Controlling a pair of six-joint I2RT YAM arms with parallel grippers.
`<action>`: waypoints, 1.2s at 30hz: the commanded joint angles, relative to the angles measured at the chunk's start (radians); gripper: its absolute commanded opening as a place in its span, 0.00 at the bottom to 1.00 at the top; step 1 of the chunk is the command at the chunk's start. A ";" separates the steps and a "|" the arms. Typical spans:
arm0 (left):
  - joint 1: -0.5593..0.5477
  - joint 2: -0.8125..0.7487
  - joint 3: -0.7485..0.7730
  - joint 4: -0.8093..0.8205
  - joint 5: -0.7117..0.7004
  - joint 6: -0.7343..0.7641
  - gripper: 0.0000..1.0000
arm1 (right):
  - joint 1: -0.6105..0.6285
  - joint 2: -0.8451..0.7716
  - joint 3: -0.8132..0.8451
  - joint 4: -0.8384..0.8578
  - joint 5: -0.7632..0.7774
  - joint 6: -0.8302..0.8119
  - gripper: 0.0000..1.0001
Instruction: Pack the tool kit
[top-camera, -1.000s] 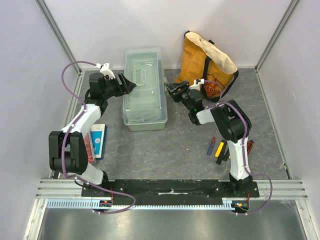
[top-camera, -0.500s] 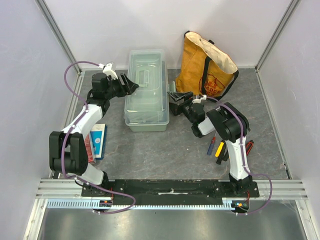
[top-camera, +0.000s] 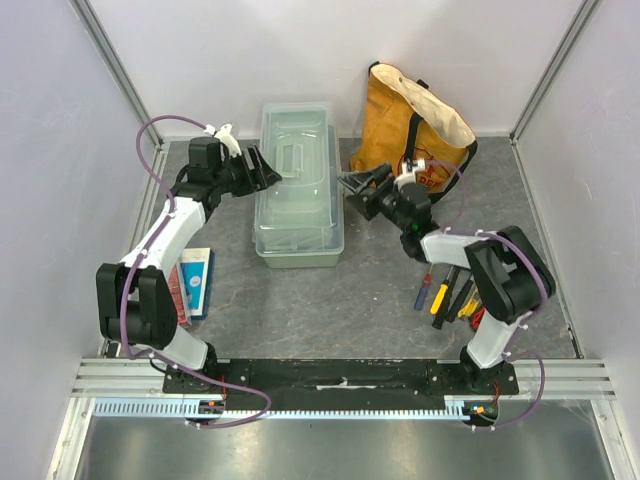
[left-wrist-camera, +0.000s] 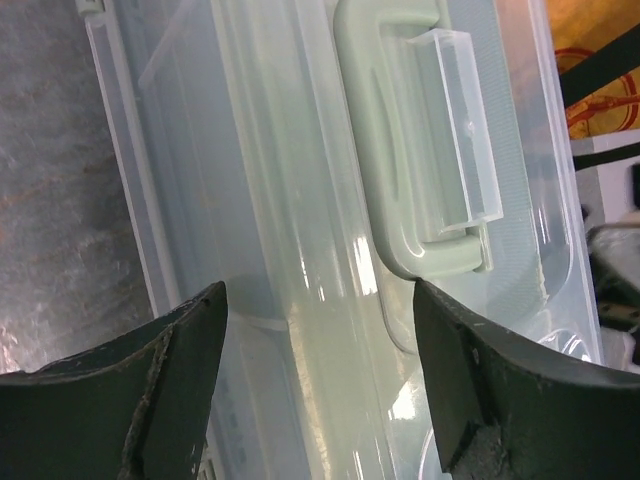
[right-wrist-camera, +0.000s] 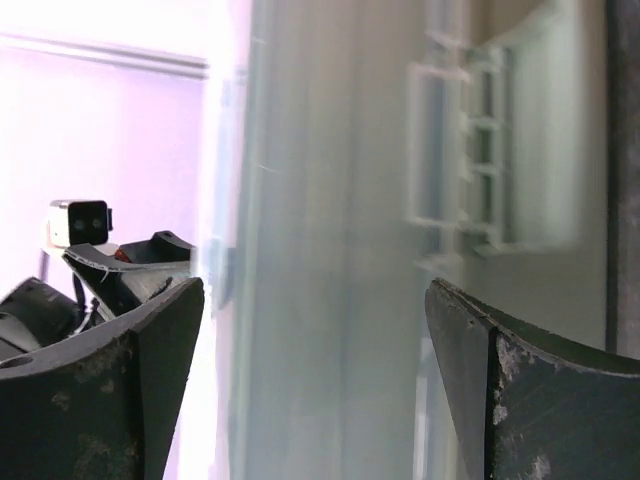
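Left hand (top-camera: 266, 168) and right hand (top-camera: 357, 187) are both wide open and hold nothing, with the smooth pale green plastic toolbox (top-camera: 297, 215) between them, its see-through lid (left-wrist-camera: 290, 200) shut, on the gray counter (top-camera: 350, 295).

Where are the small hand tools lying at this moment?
In the top view, the hand tools lie on the table at the right, beside the right arm and nearer than the tote bag.

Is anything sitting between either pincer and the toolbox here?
Nothing visible stands in the way. The left pincer, open, hangs over the left edge of the toolbox. The right pincer, open, faces its right wall close up.
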 joint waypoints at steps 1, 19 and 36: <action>-0.048 -0.005 0.047 -0.334 0.051 0.034 0.79 | 0.011 -0.157 0.266 -0.679 -0.056 -0.413 0.98; 0.012 -0.113 0.154 -0.311 -0.044 -0.005 0.79 | 0.237 0.051 1.020 -1.280 0.145 -0.829 0.70; 0.024 -0.157 -0.007 -0.232 0.174 0.054 0.72 | 0.326 0.297 1.312 -1.395 0.356 -0.742 0.62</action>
